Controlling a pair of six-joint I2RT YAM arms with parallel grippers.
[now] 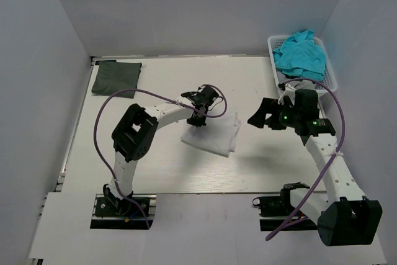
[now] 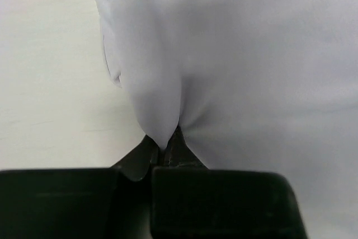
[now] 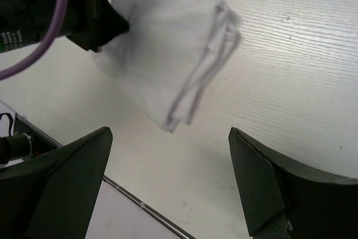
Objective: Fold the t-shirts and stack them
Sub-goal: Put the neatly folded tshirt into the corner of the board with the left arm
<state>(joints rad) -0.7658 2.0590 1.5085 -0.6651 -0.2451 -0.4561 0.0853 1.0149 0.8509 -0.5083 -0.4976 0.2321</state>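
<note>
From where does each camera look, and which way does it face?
Top external: above and behind, looking down on the table; left arm and right arm show.
Left wrist: on the left arm, facing the white t-shirt that its shut left claw pinches.
Right wrist: on the right arm, facing leftward; its open right claw frames the view.
Shared: both wrist views show that t-shirt.

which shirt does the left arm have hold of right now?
The white t-shirt mid-table, pinched in the left gripper. The dark grey-green t-shirt lies folded far left; the teal t-shirts sit in the basket.
</note>
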